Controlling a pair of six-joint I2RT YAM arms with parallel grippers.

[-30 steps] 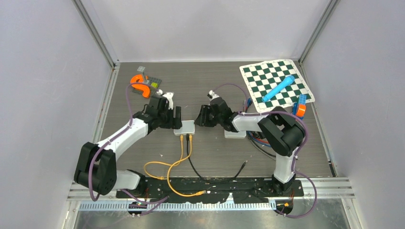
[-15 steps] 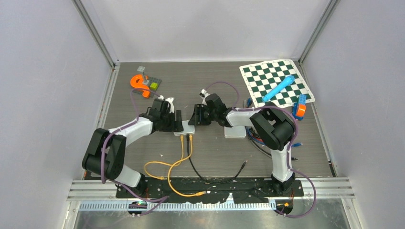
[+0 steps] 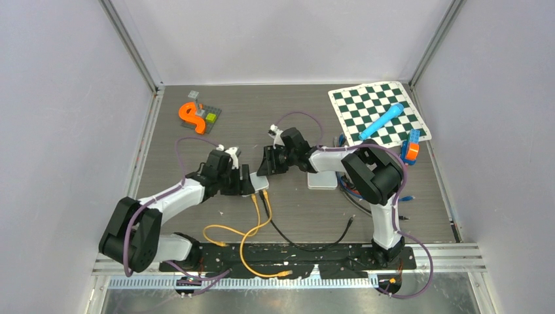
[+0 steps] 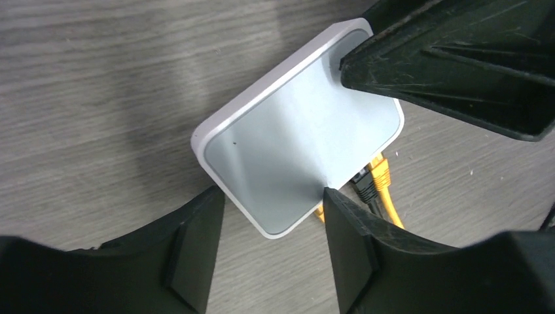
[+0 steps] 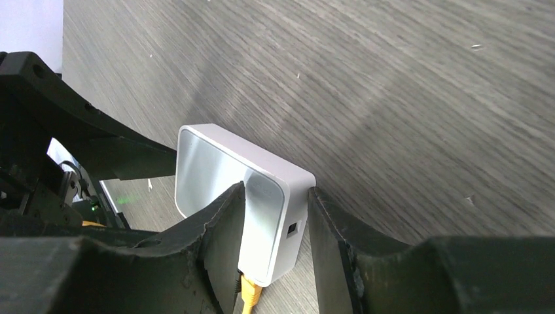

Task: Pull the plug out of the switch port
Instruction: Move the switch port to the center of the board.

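The switch (image 3: 257, 182) is a small white box with a silvery top, lying askew mid-table. Yellow plugs (image 4: 381, 171) and a black plug (image 4: 364, 188) sit in the ports on its near edge, and their cables (image 3: 254, 216) trail toward the arm bases. My left gripper (image 4: 271, 245) is open, its fingertips (image 4: 343, 229) astride the switch's near corner (image 4: 281, 226). My right gripper (image 5: 276, 216) is part open at the far end of the switch (image 5: 275, 196), one finger on the top face, the other by the side face. A yellow plug (image 5: 252, 292) shows below.
A second white box (image 3: 322, 180) lies under the right arm. A green chessboard mat (image 3: 393, 134) with a blue cylinder (image 3: 381, 121) is at the back right, beside orange and blue pieces (image 3: 412, 148). An orange piece (image 3: 190, 116) and brick plate (image 3: 209, 118) are at the back left.
The switch has slid toward the near edge and turned, dragging its cables. Both grippers moved with it, and the left jaws have narrowed.
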